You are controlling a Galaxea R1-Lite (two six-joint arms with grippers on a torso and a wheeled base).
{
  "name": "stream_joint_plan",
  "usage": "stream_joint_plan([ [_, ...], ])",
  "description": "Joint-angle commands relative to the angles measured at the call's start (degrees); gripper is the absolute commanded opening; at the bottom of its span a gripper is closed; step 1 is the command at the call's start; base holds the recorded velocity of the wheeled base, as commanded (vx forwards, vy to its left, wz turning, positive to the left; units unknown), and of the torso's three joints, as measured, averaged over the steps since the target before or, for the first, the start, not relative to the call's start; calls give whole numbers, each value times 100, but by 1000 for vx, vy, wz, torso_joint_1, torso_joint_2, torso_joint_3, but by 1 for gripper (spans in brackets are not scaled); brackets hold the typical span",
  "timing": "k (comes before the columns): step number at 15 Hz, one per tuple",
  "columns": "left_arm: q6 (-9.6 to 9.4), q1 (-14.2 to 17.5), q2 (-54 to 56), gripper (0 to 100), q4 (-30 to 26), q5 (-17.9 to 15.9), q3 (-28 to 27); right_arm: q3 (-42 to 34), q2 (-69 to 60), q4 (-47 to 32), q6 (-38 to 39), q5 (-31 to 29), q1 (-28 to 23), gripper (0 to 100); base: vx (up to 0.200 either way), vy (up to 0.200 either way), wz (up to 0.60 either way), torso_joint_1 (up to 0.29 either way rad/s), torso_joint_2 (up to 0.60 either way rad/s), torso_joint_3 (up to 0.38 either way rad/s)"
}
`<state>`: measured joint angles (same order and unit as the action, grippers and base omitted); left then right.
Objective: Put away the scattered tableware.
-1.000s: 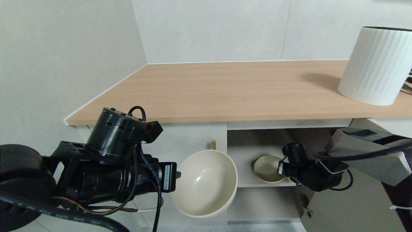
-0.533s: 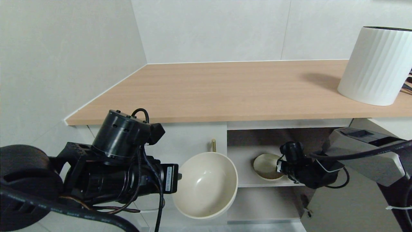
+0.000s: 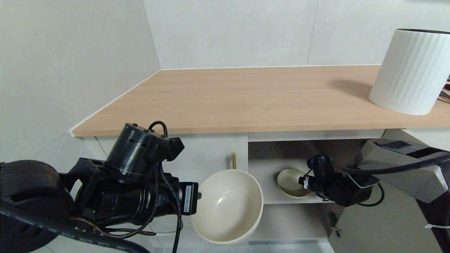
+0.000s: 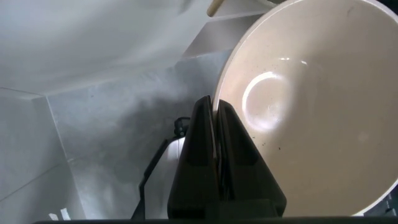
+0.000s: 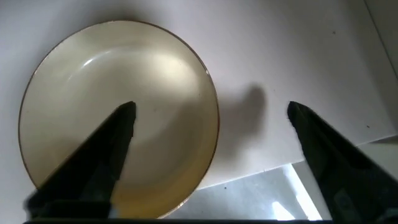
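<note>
A large cream bowl (image 3: 226,207) hangs in front of the lower cabinet, and my left gripper (image 3: 199,193) is shut on its rim. The left wrist view has the two fingers (image 4: 205,143) pressed together over the edge of the bowl (image 4: 311,106). A small cream dish (image 3: 290,182) with a thin dark rim sits on the shelf (image 3: 277,202) of the open cupboard. My right gripper (image 3: 302,181) is beside it, open. From the right wrist, one finger (image 5: 106,155) lies over the dish (image 5: 118,99) and the other (image 5: 323,149) is off to its side.
The wooden countertop (image 3: 246,95) overhangs the cupboard, with a white ribbed container (image 3: 411,70) at its right end. A brass handle (image 3: 233,160) sticks out of the shut door just behind the big bowl. A lower shelf runs below the dish.
My left arm has carried the large bowl slightly right and down. The right gripper has shifted only a little beside the small dish.
</note>
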<state>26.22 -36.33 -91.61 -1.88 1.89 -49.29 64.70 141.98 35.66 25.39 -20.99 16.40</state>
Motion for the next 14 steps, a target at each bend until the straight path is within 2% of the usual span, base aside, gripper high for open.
stream_joint_plan([
  [1, -3, -120, -94, 0, -23, 13, 7, -774, -813, 3, -34, 51, 39, 100, 0, 0, 0, 0, 0, 0],
  [2, -3, -234, -155, 0, -102, 13, 7, -1135, -1296, -15, -61, 192, 109, 100, 0, 0, 0, 0, 0, 0],
  [3, -3, -234, -155, 0, -102, 13, 7, -1135, -1296, -15, -61, 192, 109, 100, 0, 0, 0, 0, 0, 0],
  [4, -3, -401, -375, 0, -261, 48, -28, -1671, -2342, -534, -131, 869, 276, 100, 0, 0, 0, 0, 0, 0],
  [5, -3, -437, -436, 0, -261, 48, -28, -1723, -2553, -709, -131, 1062, 355, 100, 0, 0, 0, 0, 0, 0],
  [6, -3, -516, -683, 0, -261, 136, -20, -1846, -3238, -1325, -131, 1774, 610, 100, 0, 0, 0, 0, 0, 0],
  [9, -3, -595, -1183, 0, -261, 751, -20, -1961, -4232, -2353, -140, 2635, 1199, 100, 0, 0, 0, 0, 0, 0],
  [11, -3, -604, -1350, 0, -261, 1173, -20, -1943, -4574, -2775, -149, 2961, 1489, 100, 0, 0, 0, 0, 0, 0],
  [14, -3, -647, -1324, 0, -261, 1296, -64, -1943, -4592, -3003, -518, 3057, 1973, 100, 0, 0, 0, 0, 0, 0],
])
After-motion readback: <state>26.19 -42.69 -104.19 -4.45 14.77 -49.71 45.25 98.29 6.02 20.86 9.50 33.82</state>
